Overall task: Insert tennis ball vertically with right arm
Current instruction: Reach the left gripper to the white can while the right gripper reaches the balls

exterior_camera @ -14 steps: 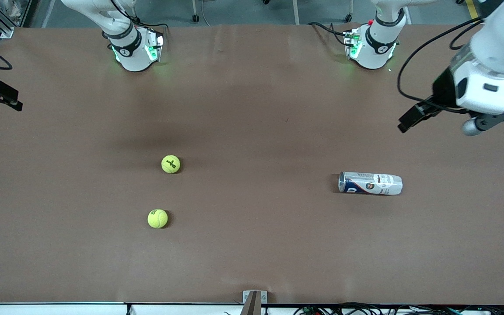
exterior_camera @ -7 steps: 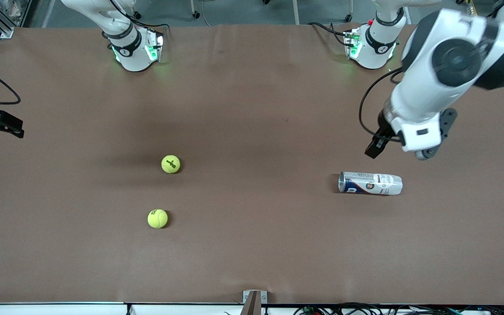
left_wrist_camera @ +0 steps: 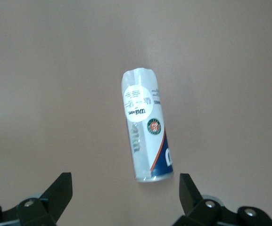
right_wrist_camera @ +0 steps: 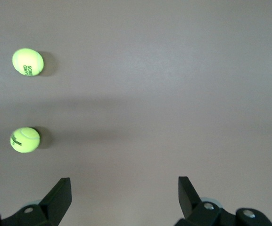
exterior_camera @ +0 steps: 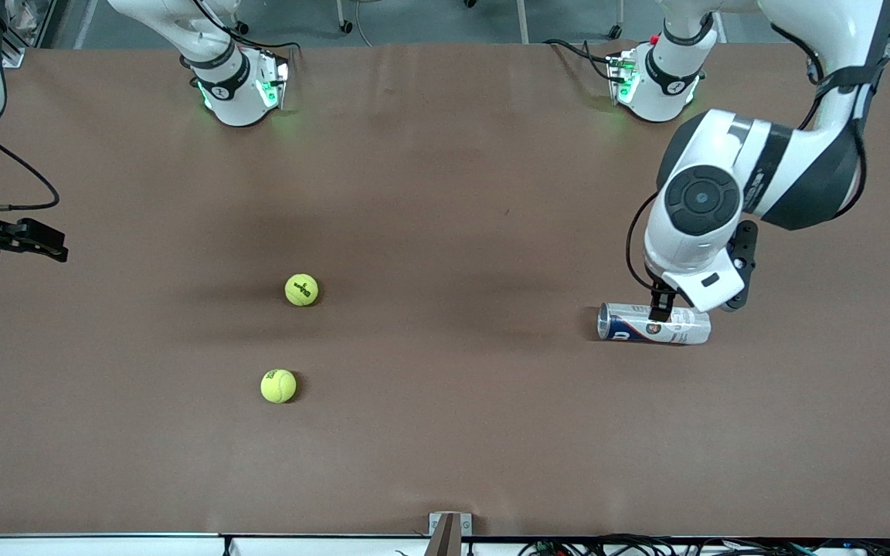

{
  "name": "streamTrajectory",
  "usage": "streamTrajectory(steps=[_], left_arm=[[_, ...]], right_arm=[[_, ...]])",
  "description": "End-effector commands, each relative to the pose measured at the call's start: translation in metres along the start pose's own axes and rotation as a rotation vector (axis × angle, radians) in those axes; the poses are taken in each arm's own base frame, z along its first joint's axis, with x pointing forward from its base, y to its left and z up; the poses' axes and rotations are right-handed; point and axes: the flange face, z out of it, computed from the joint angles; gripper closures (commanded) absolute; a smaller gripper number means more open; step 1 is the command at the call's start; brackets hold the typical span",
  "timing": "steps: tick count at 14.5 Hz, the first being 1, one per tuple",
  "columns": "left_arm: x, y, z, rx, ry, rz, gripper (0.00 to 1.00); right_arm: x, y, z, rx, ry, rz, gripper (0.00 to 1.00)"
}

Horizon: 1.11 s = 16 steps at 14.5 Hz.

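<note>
Two tennis balls are counted on the table point(exterior_camera: 445, 463): one ball point(exterior_camera: 301, 289) farther from the front camera and a second ball point(exterior_camera: 278, 385) nearer to it, both toward the right arm's end. One can point(exterior_camera: 630, 323) is counted, lying on its side toward the left arm's end. Two arms are seen, each with one gripper: the left gripper point(left_wrist_camera: 124, 197) and the right gripper point(right_wrist_camera: 124, 195).

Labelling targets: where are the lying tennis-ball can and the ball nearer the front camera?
White plastic tennis-ball can point(exterior_camera: 653, 323), front view, mid-body.
Yellow-green felt tennis ball point(exterior_camera: 278, 386), front view, centre.
</note>
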Motion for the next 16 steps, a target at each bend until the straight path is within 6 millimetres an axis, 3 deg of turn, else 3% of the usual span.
streamTrajectory(steps=[1,5,7,10,16], left_arm=[[-0.004,-0.015,0.032,-0.045,0.061,-0.067,0.0],[0.013,-0.019,0.079,-0.095,0.135,-0.172,0.0],[0.032,-0.018,0.099,-0.105,0.135,-0.204,0.0],[0.034,-0.012,0.132,-0.1,0.125,-0.185,0.0],[0.038,-0.006,0.164,-0.129,0.089,-0.161,0.0]], right_arm=[[0.007,-0.025,0.008,0.036,0.001,0.088,0.0],[0.014,-0.065,0.022,0.09,-0.018,0.203,0.0],[0.016,-0.083,0.029,0.087,-0.024,0.251,0.0],[0.015,-0.12,0.042,0.085,-0.021,0.311,0.0],[0.012,-0.18,0.064,0.08,-0.018,0.361,0.0]])
